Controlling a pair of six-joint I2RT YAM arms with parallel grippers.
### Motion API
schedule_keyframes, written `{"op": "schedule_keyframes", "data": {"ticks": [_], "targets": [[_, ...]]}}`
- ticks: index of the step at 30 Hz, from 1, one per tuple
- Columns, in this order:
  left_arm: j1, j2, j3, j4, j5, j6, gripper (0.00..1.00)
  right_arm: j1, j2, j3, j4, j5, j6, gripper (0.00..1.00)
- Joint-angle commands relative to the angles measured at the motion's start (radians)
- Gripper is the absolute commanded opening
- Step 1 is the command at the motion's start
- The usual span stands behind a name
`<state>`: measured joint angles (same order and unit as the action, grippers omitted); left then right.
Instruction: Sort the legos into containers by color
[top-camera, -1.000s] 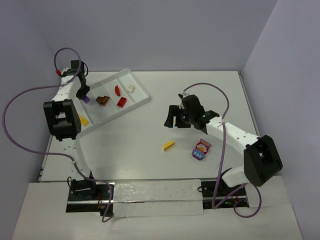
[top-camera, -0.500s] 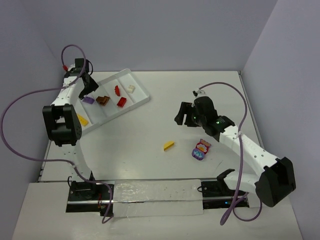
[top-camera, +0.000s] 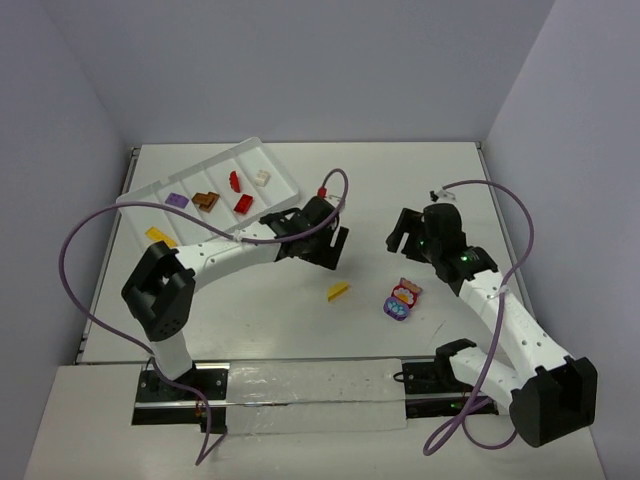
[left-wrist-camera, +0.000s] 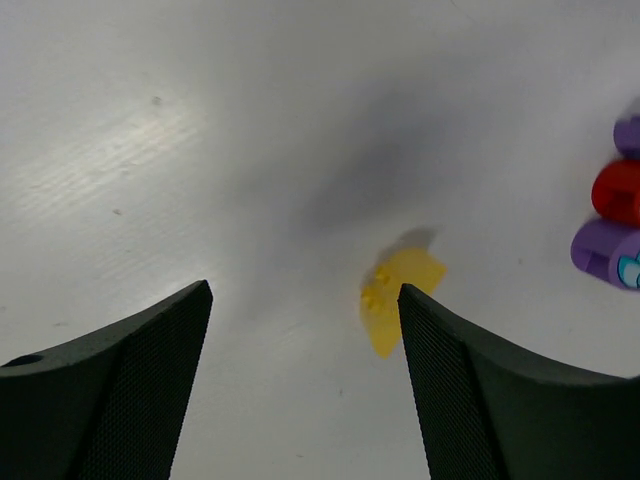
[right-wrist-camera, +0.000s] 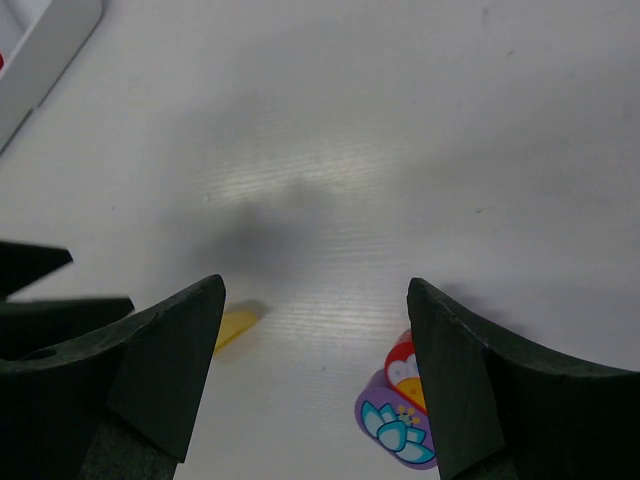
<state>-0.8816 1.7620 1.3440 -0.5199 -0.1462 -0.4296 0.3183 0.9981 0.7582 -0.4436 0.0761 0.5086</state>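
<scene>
The left gripper (left-wrist-camera: 302, 290) hangs wide open and empty just over the loose yellow brick (left-wrist-camera: 398, 298) on the desk (top-camera: 260, 300), the right gripper (right-wrist-camera: 315, 283) equally open and empty near the purple-and-pink cluster (top-camera: 401, 299), while a red brick (top-camera: 243, 203) sits in the tray (top-camera: 222, 165).

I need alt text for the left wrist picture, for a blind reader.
The open left gripper hangs over a white table, with a small yellow lego lying beside the finger on the picture's right. A purple and red lego cluster shows at the right edge.
</scene>
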Motion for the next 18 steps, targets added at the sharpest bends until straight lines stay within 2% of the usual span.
{"op": "schedule_keyframes", "data": {"ticks": [1,4,10,14,18], "targets": [[-0.062,0.021,0.005,0.051,0.076,0.060,0.84,-0.080,-0.057,-0.007,-0.033,0.003,-0.045,0.81],[-0.086,0.047,-0.002,0.055,0.145,0.091,0.87,-0.102,-0.076,-0.007,-0.033,-0.035,-0.041,0.81],[-0.121,0.087,-0.003,0.022,0.261,0.170,0.87,-0.103,-0.079,0.000,-0.033,-0.055,-0.043,0.81],[-0.140,0.111,0.000,0.006,0.247,0.186,0.83,-0.104,-0.075,-0.002,-0.027,-0.065,-0.041,0.81],[-0.151,0.143,0.009,-0.008,0.204,0.186,0.73,-0.103,-0.079,-0.006,-0.021,-0.072,-0.036,0.81]]}}
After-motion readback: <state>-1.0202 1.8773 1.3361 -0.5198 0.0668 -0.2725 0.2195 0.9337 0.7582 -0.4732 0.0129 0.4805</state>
